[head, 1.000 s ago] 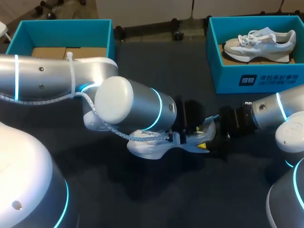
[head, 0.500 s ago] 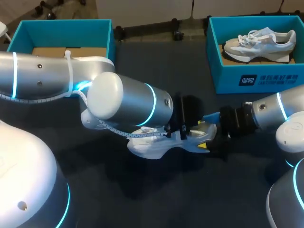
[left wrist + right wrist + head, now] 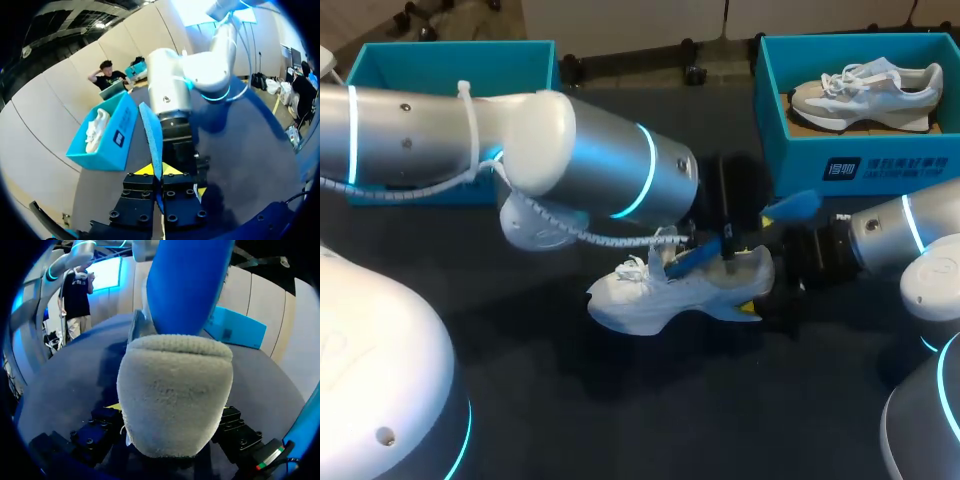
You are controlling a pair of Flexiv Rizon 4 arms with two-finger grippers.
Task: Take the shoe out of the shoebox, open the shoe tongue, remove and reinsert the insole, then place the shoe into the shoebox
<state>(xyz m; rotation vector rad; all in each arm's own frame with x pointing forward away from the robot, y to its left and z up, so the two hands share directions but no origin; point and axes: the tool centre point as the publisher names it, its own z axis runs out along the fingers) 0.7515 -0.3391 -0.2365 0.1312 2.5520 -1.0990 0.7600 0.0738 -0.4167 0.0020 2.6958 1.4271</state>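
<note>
Left gripper point(image 3: 158, 170) is pinching the blue insole point(image 3: 151, 132) tight. It's higher than a moment ago, with most of the insole now pulled out of the white shoe point(image 3: 655, 300). Right gripper point(image 3: 758, 292) clamps the heel from 3 o'clock. Shoebox point(image 3: 840, 170) sits at 1 o'clock of the shoe, bare table point(image 3: 620, 420) at 6.

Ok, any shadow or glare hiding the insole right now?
Head view: no glare, and the blue insole stands out, though shadow pools under the shoe on the dark table. Left wrist view: the insole sits edge-on, well lit, in the left claw. Right wrist view: the heel fills the middle of it.
</note>
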